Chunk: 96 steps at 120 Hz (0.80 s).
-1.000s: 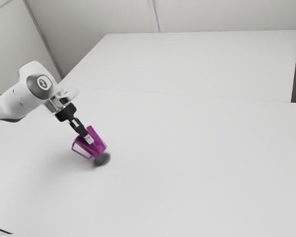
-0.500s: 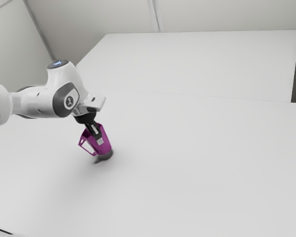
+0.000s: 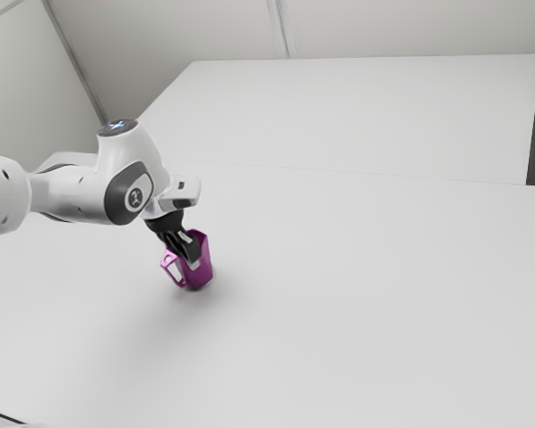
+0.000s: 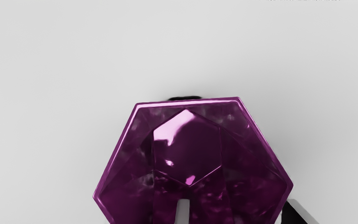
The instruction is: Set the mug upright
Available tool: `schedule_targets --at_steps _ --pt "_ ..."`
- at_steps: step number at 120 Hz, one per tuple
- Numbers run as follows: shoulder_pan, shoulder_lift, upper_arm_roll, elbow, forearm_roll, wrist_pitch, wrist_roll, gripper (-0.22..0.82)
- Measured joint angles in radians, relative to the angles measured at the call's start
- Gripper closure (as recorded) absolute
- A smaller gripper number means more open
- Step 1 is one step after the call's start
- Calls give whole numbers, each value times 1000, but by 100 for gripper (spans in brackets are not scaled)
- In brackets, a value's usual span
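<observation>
Black pincer (image 3: pixel 193 251) is spread, with its two fingers well apart, at the purple mug (image 3: pixel 205 260). One finger (image 4: pixel 182 213) reaches inside the mug, through the open top, and the other finger (image 4: pixel 306 213) is outside, so a part of the mug's wall stands between them without being pinched. The mug is on the white table (image 3: pixel 366 312), below the pincer, and it looks upright or nearly so, with its opening up. Whether its base sits completely flat, one cannot tell. Its handle (image 3: pixel 170 269) points toward the exterior view's left. The white arm (image 3: pixel 116 183) comes from that same side and bends down to the mug.
</observation>
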Motion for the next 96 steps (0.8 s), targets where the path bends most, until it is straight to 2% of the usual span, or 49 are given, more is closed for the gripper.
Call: schedule_targets --at_steps 18,41,84,88,96 --pt "22 -16 -6 1 -1 2 -40 15" --pt "26 -80 -32 43 -3 -42 -78 6" --pt "32 -74 -25 416 -5 -353 -180 1" --pt "-23 -73 22 449 -4 -384 -191 1" --pt "-273 -72 247 491 -2 -437 -212 1"
